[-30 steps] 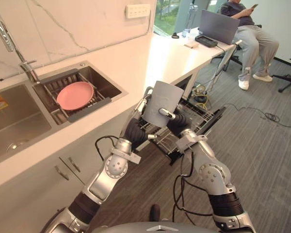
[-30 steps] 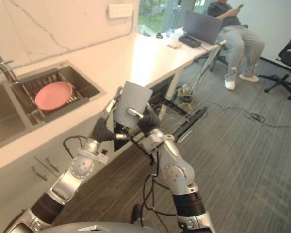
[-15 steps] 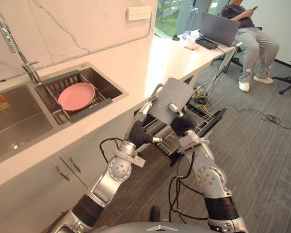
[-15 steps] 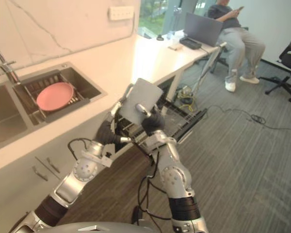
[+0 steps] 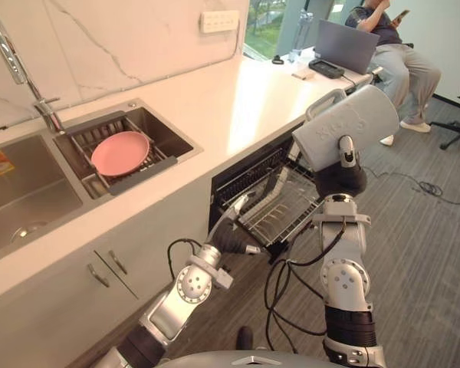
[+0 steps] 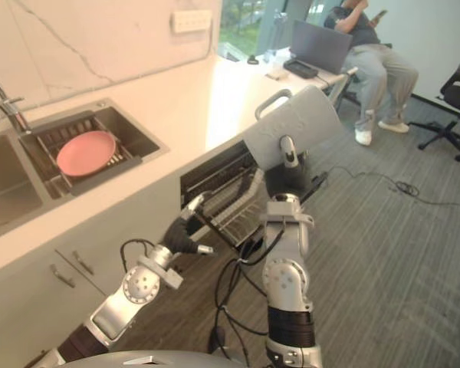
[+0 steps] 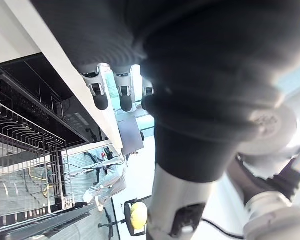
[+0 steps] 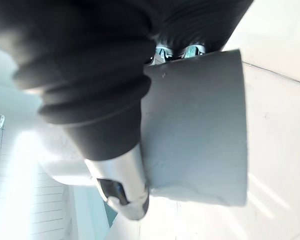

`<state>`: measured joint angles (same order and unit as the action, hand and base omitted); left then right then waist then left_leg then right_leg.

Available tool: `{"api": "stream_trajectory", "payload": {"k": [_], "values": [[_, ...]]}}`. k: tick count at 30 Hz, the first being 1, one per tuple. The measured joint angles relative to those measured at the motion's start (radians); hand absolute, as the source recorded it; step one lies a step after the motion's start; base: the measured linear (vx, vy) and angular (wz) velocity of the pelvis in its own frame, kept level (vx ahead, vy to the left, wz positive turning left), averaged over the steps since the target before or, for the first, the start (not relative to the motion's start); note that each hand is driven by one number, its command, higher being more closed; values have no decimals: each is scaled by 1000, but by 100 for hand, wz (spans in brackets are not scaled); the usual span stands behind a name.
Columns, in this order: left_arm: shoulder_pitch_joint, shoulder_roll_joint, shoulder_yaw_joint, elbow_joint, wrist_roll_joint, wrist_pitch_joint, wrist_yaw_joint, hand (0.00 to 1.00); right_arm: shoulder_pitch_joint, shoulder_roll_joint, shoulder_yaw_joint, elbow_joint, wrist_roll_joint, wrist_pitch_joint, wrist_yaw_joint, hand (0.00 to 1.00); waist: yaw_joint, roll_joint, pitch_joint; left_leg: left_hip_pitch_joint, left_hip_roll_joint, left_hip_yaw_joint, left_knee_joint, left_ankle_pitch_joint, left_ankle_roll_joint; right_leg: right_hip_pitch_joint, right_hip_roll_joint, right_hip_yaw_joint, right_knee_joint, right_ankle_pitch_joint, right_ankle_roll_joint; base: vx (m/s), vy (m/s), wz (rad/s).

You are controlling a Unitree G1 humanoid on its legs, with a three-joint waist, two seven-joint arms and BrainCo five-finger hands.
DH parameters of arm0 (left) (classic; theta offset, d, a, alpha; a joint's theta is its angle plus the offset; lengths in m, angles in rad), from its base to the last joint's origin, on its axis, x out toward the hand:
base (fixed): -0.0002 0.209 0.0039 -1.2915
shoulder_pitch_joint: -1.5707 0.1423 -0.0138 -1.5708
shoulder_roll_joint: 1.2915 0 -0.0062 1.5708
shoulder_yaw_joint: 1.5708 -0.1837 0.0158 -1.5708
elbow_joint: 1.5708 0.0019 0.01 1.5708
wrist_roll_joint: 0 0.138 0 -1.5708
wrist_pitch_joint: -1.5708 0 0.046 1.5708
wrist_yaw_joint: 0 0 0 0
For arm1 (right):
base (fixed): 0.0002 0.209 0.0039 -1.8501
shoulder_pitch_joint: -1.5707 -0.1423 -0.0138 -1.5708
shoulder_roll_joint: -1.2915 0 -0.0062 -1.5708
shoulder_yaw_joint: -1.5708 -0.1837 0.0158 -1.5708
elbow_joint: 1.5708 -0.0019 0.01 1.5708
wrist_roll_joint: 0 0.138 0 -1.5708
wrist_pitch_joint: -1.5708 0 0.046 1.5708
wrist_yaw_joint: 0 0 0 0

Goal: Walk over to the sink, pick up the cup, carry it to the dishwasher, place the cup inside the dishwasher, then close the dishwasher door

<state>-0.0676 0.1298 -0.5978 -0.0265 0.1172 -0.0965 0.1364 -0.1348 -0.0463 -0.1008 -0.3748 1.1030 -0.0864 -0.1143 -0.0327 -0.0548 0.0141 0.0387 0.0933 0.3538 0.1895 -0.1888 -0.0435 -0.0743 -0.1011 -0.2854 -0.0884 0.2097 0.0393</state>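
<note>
Cup (image 5: 345,126): in the left eye view clasped by the right hand (image 5: 340,175), thumb across its side, high above the pulled-out dishwasher rack (image 5: 280,201). Out of the sink and carried over, by the look; left to do: setting inside, then closing up. Left hand (image 5: 230,234) low at the rack's near edge, fingers loosely spread, holding nothing. Tabletop (image 5: 215,115) edge just over the rack, open floor on the far side. From the left wrist view, free room above the wires. From the right wrist view, fingers wrapped behind the cup.

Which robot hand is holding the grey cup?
The right hand, up high, grips the cup; the left hand is lower, by the dishwasher rack, and open.
</note>
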Motion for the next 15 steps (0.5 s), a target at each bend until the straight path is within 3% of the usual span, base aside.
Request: {"api": "stream_trajectory", "payload": {"k": [3, 5, 10, 12, 15], "values": [[1, -16, 12, 5, -72, 40, -45, 0, 9, 0, -27, 0, 0, -10, 2, 100, 0, -2, 2, 2, -1, 1, 0, -1, 1, 3, -2, -2, 0, -12, 11, 0, 0, 0], [3, -35, 7, 86, -137, 103, -118, 0, 11, 0, -38, 0, -2, -16, 6, 100, 0, -2, 2, 2, -1, 1, -2, -1, 1, 3, -2, -3, 0, -14, 10, 0, 0, 0], [47, -52, 2, 329, -281, 265, -226, 0, 22, -1, -53, 3, -36, -17, 48, 100, -4, -1, 6, 1, 0, 3, -16, 0, -1, -6, 1, -1, 0, -18, 10, 20, 3, -1], [70, -51, 9, 405, -322, 290, -243, 0, 28, -1, -70, 7, -50, -19, 56, 100, -4, -1, 6, 0, 0, 3, -19, 0, -2, -11, 1, -1, 0, -16, 6, 66, 18, 0], [100, -49, 26, 459, -319, 292, -265, 0, 28, -4, -101, 48, -74, -33, 69, 100, -3, -1, 6, 0, -1, 3, -18, 0, -2, -17, 2, 1, 3, -10, 4, 64, 23, 1]]}}
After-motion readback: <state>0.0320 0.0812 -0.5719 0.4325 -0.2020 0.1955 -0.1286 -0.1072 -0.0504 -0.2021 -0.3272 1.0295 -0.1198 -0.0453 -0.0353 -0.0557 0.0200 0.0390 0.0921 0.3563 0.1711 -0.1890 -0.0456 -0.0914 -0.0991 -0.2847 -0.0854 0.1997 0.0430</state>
